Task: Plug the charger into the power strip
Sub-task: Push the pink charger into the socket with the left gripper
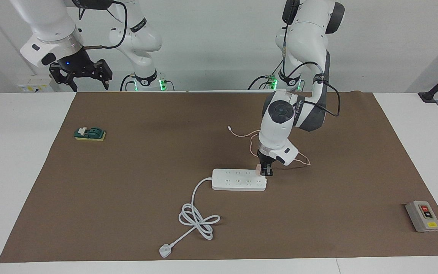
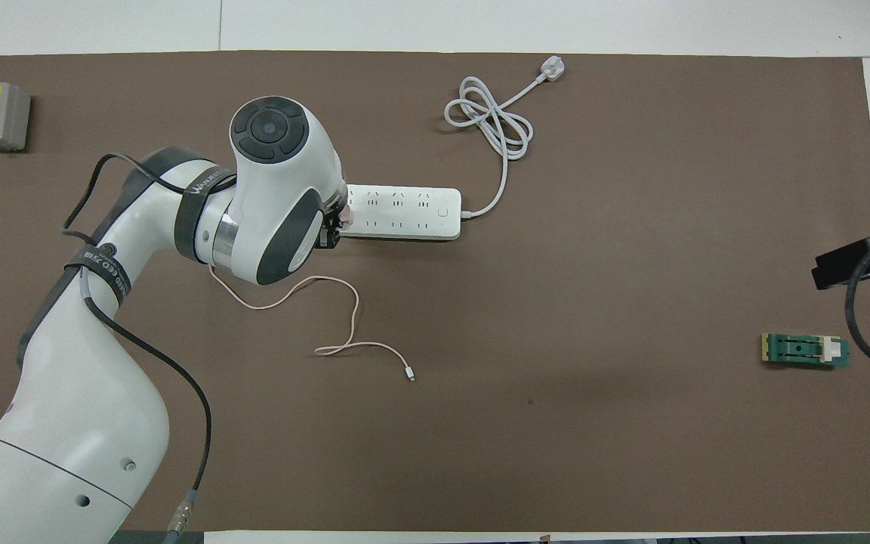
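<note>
Left gripper (image 1: 267, 172) is clenched on the small pale pink cube-shaped charger (image 1: 258, 169), holding it down at the end of the long white rectangular multi-socket power strip (image 1: 238, 179) that lies toward the left arm's end of the table; charger touches the strip's top there, cannot tell if the prongs are seated. In the overhead view the left wrist covers most of the gripper, only a bit of pink charger (image 2: 345, 217) shows at the strip's end (image 2: 405, 212). Thin pink cable (image 2: 329, 302) trails from the gripper across the brown mat (image 1: 146, 160), nearer to the robots than the strip. Strip's thick white cord (image 1: 198, 213) loops farther from the robots, ending in a white plug (image 1: 164, 250).

Right gripper (image 1: 81, 76) waits, jaws released and empty, over the table edge at the right arm's end. Green block (image 1: 89, 134) on the mat near it. Grey button box (image 1: 423, 216) sits at the left arm's end.
</note>
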Controlling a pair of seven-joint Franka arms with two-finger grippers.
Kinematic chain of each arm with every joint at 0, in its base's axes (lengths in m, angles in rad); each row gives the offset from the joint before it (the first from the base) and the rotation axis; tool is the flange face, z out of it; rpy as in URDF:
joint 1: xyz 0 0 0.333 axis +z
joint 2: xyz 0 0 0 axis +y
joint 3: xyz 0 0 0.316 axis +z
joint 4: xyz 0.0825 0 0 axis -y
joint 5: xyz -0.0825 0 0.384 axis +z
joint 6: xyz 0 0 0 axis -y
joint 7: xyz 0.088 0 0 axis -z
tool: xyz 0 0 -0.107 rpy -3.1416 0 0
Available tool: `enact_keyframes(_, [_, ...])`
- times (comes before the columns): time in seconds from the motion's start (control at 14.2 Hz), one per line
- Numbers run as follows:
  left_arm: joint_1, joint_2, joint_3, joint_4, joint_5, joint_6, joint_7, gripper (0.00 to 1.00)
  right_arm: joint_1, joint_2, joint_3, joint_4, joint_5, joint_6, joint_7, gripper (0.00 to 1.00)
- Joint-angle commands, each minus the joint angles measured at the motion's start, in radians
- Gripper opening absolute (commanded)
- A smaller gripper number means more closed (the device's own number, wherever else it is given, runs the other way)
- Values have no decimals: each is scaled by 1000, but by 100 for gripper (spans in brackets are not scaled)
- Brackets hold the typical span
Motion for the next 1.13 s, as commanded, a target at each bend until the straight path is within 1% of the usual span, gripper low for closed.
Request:
enact_keyframes(0.0, [-14,-3,9,-23,15,29,7,0,-13,5,15,11,-5,4,10,100])
enact_keyframes(0.56, [-27,-6,8,-30,14,26,7,0,-13,5,15,11,-7,4,8,100])
enact_keyframes(1.06, [-25,-15,9,-75,14,58,21,0,-13,5,15,9,-7,4,10,100])
